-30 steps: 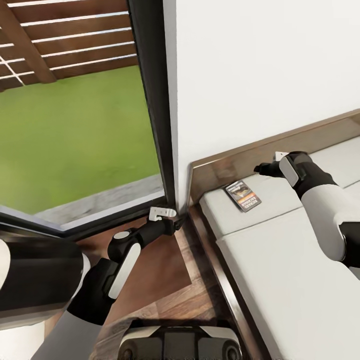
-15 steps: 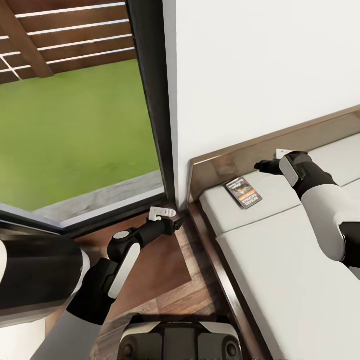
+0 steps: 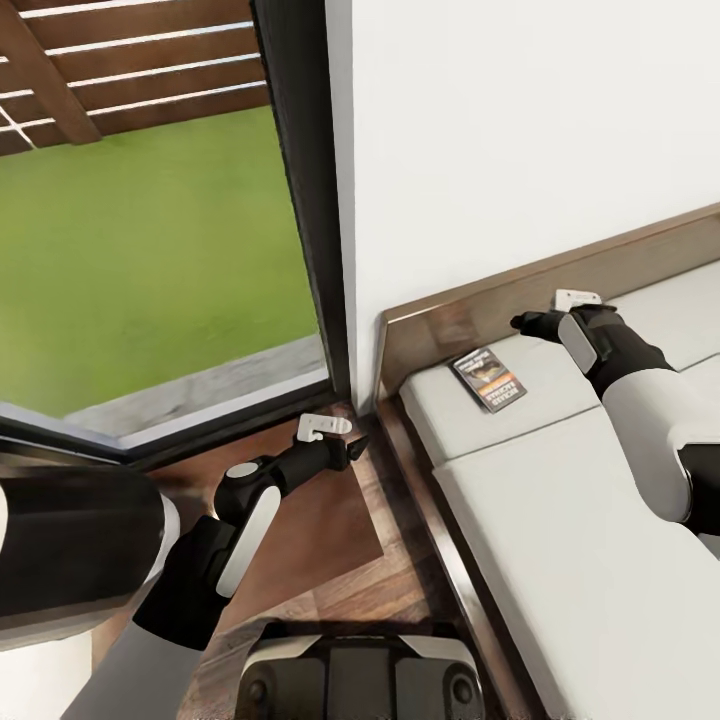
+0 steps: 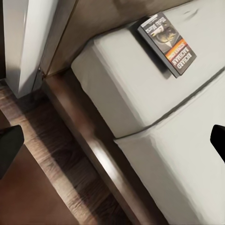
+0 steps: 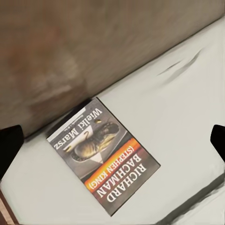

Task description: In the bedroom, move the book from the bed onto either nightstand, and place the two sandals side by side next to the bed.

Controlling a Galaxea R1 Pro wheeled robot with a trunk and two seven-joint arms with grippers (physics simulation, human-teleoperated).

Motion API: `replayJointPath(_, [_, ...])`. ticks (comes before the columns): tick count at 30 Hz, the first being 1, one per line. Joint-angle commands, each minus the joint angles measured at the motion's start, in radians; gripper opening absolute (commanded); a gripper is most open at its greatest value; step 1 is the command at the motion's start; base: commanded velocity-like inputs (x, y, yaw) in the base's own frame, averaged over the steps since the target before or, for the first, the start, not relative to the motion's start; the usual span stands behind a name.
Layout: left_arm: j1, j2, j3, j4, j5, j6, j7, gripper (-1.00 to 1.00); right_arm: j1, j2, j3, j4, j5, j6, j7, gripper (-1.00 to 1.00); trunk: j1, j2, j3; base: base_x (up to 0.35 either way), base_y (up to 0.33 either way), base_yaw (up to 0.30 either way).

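The book (image 3: 488, 378) lies flat on the bed's light-grey mattress (image 3: 560, 520), in the corner by the dark-brown headboard (image 3: 470, 320). Its dark cover with the orange-red band faces up (image 5: 104, 154) and also shows in the left wrist view (image 4: 167, 43). My right gripper (image 3: 520, 322) hovers open over the mattress just right of the book, close to the headboard. My left gripper (image 3: 355, 448) hangs open low over the wood floor beside the bed frame's corner. The sandals and the nightstand are out of view.
A tall dark-framed glass pane (image 3: 300, 200) with grass and a slatted fence behind it stands at the left. A white wall (image 3: 520, 130) rises behind the headboard. The bed's wooden side rail (image 3: 440, 560) runs along the plank floor (image 3: 340, 560).
The whole picture has shifted slightly upward, so the camera has moved. Book and both grippers keep about the same places relative to one another.
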Motion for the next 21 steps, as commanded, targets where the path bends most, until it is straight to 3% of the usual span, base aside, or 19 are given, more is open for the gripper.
replayJointPath(1, [0.000, 0.000, 0.001, -0.001, 0.002, 0.006, -0.002, 1.00, 0.000, -0.001, 0.008, -0.001, -0.011, -0.007, -0.007, 1.00, 0.000, -0.002, -0.003, 0.000, 0.000, 0.000])
replayJointPath(8, [-0.001, 0.000, 0.001, -0.001, 0.002, 0.005, -0.002, 1.00, 0.004, -0.001, 0.008, 0.012, -0.012, -0.082, -0.007, 1.00, 0.000, -0.002, -0.013, 0.000, 0.000, 0.000])
replayJointPath(21, [0.000, 0.001, 0.001, -0.001, 0.002, 0.006, -0.002, 1.00, 0.004, -0.001, 0.007, 0.012, -0.013, -0.147, -0.007, 1.00, 0.000, -0.002, -0.032, 0.000, 0.000, 0.000])
